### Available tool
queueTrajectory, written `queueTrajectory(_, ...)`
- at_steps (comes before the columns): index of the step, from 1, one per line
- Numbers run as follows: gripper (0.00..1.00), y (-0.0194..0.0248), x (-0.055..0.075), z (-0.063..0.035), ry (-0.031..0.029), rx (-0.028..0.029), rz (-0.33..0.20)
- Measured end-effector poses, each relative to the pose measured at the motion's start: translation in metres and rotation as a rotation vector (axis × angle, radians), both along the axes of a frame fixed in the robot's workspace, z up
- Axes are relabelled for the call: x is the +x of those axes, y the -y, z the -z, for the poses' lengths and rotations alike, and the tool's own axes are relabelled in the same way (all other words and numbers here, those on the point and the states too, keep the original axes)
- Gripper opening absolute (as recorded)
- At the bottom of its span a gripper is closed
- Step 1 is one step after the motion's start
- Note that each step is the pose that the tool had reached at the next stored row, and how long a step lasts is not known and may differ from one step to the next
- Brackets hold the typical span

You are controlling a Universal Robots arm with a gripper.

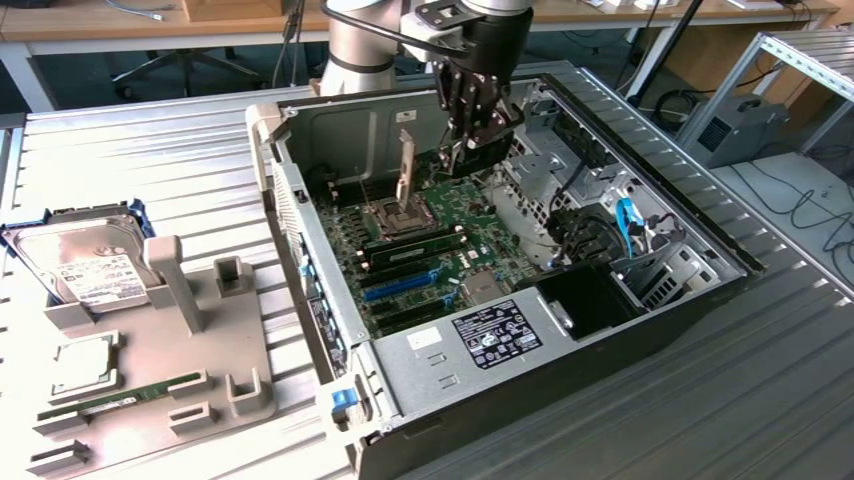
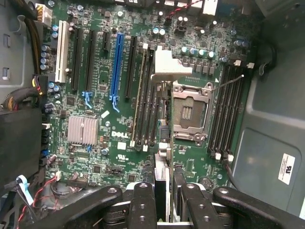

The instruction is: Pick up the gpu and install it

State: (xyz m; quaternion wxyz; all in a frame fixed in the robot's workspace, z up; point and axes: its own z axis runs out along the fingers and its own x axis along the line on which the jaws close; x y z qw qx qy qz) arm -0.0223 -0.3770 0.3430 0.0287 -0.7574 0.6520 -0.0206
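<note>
Gripper: black multi-link gripper on the silver Universal Robots arm, lowered into the open top of the case; fingers clamped on the gpu.
Gpu: slim dark expansion card with a silvery metal end bracket, seen edge-on in the wrist view between the two black fingers; held above the board, near the processor socket, at the far end of the case in the exterior view.
Case: black and grey desktop computer case, lying on its side with the side panel off.
Board: green motherboard with black expansion slots, one long blue slot and a ribbed silver heatsink.
Socket: square metal processor socket, its metal frame lying flat.
Holder: pale grey moulded parts tray on the ribbed metal table, at the exterior view's left, well apart from the gripper.
On the holder: silver hard drive with blue frame, square silver processor chip, thin green memory stick.
</note>
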Motion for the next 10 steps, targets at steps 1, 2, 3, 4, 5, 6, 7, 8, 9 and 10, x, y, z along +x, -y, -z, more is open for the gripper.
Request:
queueTrajectory(1, 0.26, 0.0, 0.0, 0.0, 0.0, -0.0001, -0.003)
queueTrajectory(2, 0.26, 0.0, 0.0, 0.0001, 0.0, -0.0001, -0.008)
queueTrajectory(3, 0.26, 0.0, 0.0, 0.0001, 0.0, -0.0001, -0.012)
queueTrajectory(4, 0.26, 0.0, 0.0, 0.0002, 0.0, -0.0001, -0.016)
queueTrajectory(5, 0.26, 0.0, 0.0, 0.0002, 0.0001, 0.0, -0.019)
queueTrajectory(6, 0.26, 0.0, 0.0, 0.0002, 0.0, 0.0, -0.022)
queueTrajectory(7, 0.26, 0.0, 0.0, 0.0001, 0.0, -0.0002, -0.026)
queueTrajectory(8, 0.26, 0.0, 0.0, 0.0002, 0.0, -0.0001, -0.027)
queueTrajectory(9, 0.26, 0.0, 0.0, 0.0002, 0.0001, -0.0001, -0.027)
queueTrajectory(10, 0.26, 0.0, 0.0, 0.0002, 0.0, -0.0001, -0.026)
